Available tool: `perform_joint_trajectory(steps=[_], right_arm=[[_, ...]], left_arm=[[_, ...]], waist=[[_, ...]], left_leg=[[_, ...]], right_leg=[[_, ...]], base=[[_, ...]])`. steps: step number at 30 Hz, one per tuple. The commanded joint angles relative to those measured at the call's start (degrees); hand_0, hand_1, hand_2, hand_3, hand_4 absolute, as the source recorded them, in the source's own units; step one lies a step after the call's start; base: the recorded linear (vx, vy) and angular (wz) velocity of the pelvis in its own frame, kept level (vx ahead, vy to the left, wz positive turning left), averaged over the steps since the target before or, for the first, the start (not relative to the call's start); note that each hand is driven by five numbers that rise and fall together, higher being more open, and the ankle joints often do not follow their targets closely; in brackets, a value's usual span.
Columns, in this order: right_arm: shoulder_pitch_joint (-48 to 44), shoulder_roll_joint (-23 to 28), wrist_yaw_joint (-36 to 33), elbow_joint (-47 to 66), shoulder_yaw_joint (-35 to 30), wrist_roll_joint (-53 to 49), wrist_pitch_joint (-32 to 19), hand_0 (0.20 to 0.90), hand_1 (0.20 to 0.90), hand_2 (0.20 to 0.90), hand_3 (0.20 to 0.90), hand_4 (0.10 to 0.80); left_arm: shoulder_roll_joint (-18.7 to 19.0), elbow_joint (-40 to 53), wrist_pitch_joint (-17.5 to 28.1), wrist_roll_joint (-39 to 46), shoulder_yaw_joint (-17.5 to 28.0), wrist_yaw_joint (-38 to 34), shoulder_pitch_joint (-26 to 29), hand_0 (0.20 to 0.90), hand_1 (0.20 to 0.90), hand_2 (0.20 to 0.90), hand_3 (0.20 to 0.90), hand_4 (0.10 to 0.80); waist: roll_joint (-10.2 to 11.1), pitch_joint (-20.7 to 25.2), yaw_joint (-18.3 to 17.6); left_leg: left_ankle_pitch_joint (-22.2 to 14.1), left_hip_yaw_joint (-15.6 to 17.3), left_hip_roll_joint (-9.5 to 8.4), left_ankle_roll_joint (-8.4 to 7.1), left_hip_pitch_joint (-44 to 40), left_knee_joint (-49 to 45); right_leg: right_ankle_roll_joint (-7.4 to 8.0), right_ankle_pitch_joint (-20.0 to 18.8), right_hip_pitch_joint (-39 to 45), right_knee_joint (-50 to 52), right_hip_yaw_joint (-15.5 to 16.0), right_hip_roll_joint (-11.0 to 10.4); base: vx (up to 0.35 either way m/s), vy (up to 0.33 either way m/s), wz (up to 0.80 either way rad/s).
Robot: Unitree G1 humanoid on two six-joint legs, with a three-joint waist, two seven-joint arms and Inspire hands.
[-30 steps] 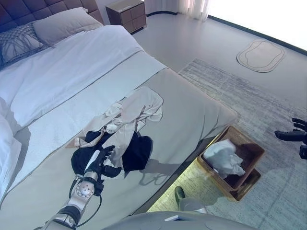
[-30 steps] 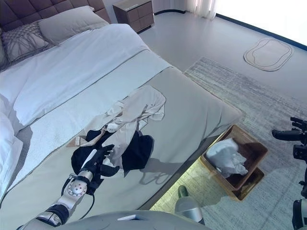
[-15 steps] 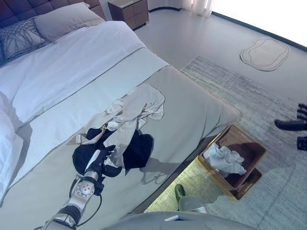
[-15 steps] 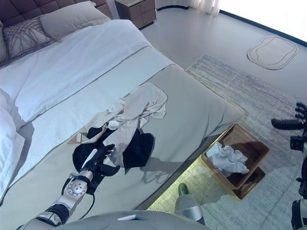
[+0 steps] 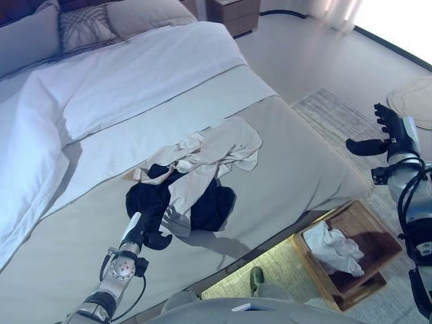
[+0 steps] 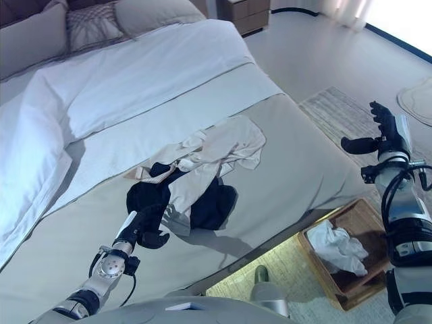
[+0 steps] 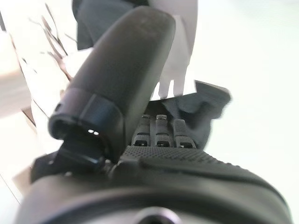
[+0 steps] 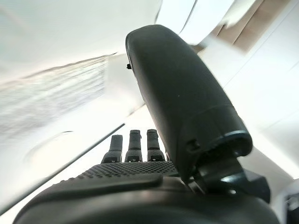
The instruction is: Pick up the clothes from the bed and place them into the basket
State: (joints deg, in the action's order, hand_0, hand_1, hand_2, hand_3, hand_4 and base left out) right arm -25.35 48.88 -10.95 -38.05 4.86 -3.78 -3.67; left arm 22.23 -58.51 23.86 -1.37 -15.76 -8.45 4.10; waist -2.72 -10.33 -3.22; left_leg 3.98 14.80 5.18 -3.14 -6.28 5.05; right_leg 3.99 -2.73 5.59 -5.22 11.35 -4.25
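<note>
A pile of clothes lies in the middle of the bed [image 5: 304, 158]: a cream shirt [image 5: 219, 150] draped over a dark garment [image 5: 210, 202]. My left hand [image 5: 143, 228] hovers just above the bed at the dark garment's near edge, fingers straight and just above the cloth, thumb out to the side. The left wrist view shows its fingers [image 7: 160, 131] reaching toward the dark cloth [image 7: 208, 103]. The brown basket [image 5: 378, 233] stands on the floor by the bed's corner with a white cloth [image 5: 337, 244] in it. My right hand [image 6: 386, 133] is open and empty, raised above the floor beyond the basket.
Pillows [image 5: 138, 15] lie at the head of the bed, with a wooden nightstand [image 5: 233, 12] beside them. A white duvet [image 5: 40, 155] is bunched on the left. A grey rug [image 5: 331, 111] lies under the basket, and a small mat [image 5: 413, 94] lies further off.
The camera has shifted. My right hand has risen from the right edge to higher up, fingers spread. The white cloth has settled in the basket. My left hand stays at the dark garment.
</note>
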Motion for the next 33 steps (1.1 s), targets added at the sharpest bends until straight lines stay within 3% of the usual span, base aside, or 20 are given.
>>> perform_joint_trajectory(steps=[1, 9, 17, 22, 33], right_arm=[[-12.0, 2.7, -1.9, -0.1, 3.2, 3.8, -2.1, 0.900, 0.900, 0.900, 0.900, 0.800], [-20.4, 3.4, -0.9, -3.5, 9.6, 5.1, 0.8, 0.900, 0.900, 0.900, 0.900, 0.800], [-34.7, 5.1, -3.1, -8.7, 17.7, 4.2, 2.6, 0.900, 0.900, 0.900, 0.900, 0.800], [-40.0, 4.9, -3.7, -11.2, 21.7, 5.5, 4.7, 0.900, 0.900, 0.900, 0.900, 0.800], [-42.8, 2.9, -3.2, -15.0, 22.6, 5.4, 7.1, 0.900, 0.900, 0.900, 0.900, 0.800]], left_arm=[[3.2, 3.0, 3.7, -1.2, 1.4, -2.5, 1.9, 0.900, 0.900, 0.900, 0.900, 0.800], [3.5, 5.5, 3.8, -3.0, 0.4, -1.7, 0.1, 0.900, 0.900, 0.900, 0.900, 0.800], [4.7, 8.3, 6.5, -0.1, -3.7, -2.4, 3.5, 0.900, 0.900, 0.900, 0.900, 0.800], [5.6, 12.7, 10.0, 0.8, -4.5, -3.9, 2.9, 0.900, 0.900, 0.900, 0.900, 0.800], [7.0, 18.6, 13.7, 1.9, -4.3, -5.4, 0.0, 0.900, 0.900, 0.900, 0.900, 0.800]], waist=[[3.4, 3.0, 2.8], [3.3, 1.1, 7.0], [0.4, -8.0, 10.7], [-1.4, -13.0, 13.5], [-3.2, -18.6, 17.1]], left_leg=[[-7.7, -2.8, -0.42, -1.11, -0.2, -5.7], [-8.8, -6.1, -1.19, -1.16, 3.2, -11.1], [-9.3, -10.3, -2.72, -0.68, 13.2, -17.9], [-9.4, -12.6, -3.82, -0.13, 20.1, -24.1], [-13.6, -14.3, -6.54, 1.38, 28.0, -35.4]], right_leg=[[0.25, 5.6, -2.4, 7.8, 2.3, -2.2], [-1.72, 8.7, -3.0, 13.0, 5.7, -3.3], [-4.15, 11.5, -12.5, 23.4, 8.2, -5.2], [-5.72, 13.9, -18.9, 33.1, 9.8, -7.9], [-7.25, 20.6, -25.8, 49.2, 10.3, -11.9]], base=[[0.081, 0.016, 0.26], [0.076, 0.023, 0.28], [-0.155, 0.048, 0.24], [-0.077, 0.031, 0.26], [0.044, -0.011, 0.24]])
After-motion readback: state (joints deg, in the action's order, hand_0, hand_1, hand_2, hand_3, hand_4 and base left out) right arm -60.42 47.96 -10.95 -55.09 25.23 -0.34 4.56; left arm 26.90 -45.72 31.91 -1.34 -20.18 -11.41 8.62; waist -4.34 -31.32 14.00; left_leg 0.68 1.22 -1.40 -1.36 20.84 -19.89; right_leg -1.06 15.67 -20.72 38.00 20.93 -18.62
